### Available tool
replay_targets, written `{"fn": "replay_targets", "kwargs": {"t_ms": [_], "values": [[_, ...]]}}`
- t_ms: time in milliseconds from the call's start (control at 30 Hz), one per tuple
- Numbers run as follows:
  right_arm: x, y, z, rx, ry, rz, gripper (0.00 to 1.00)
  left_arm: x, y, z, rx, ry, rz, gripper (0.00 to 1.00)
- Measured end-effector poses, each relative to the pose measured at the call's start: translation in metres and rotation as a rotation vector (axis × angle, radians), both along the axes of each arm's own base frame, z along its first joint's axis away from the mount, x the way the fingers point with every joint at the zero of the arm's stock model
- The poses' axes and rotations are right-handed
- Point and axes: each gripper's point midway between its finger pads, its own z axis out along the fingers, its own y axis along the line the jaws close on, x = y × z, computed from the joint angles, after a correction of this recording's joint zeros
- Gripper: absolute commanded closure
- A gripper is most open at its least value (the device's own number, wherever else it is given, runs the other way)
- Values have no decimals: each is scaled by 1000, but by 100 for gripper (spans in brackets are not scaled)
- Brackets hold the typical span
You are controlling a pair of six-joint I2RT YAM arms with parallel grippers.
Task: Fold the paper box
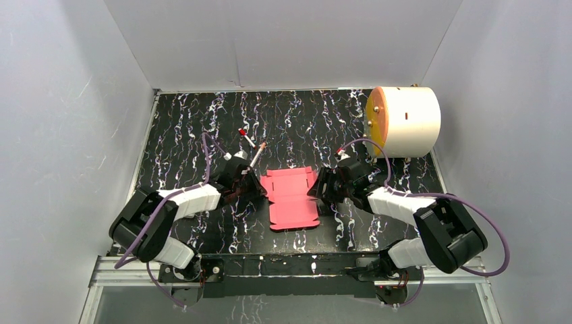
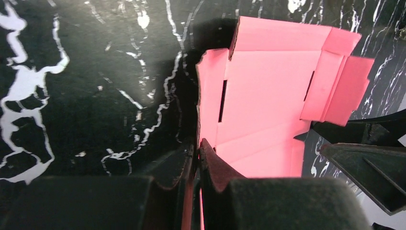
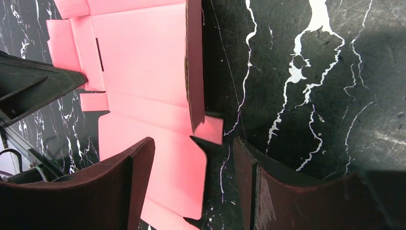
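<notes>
The paper box is a pink die-cut sheet lying mostly flat on the black marbled table between the two arms. My left gripper is at its left edge. In the left wrist view the left gripper is shut on the sheet's left side flap, which stands raised. My right gripper is at the right edge. In the right wrist view the right gripper is open and astride the sheet's right edge, where the right side flap stands upright, untouched.
A big white cylinder with an orange face lies at the back right. Two thin red-capped pens lie just behind the left gripper. White walls close in the table on three sides.
</notes>
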Motion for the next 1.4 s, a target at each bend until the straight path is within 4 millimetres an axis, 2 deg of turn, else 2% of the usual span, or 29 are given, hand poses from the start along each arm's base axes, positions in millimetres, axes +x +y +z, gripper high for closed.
{"fn": "replay_targets", "kwargs": {"t_ms": [133,467,833,1167,1400], "values": [[0,1,0,5,2,0,30,-3,10,-9,-37,33,47,97],[4,9,1,41,1,12,30,-3,10,-9,-120,47,70,98],[15,19,1,59,-4,13,32,-4,9,-9,-129,44,65,98],[13,21,2,40,-19,54,36,-3,9,-9,-125,39,62,99],[15,35,14,14,-83,111,38,0,14,-9,-112,27,77,99]]}}
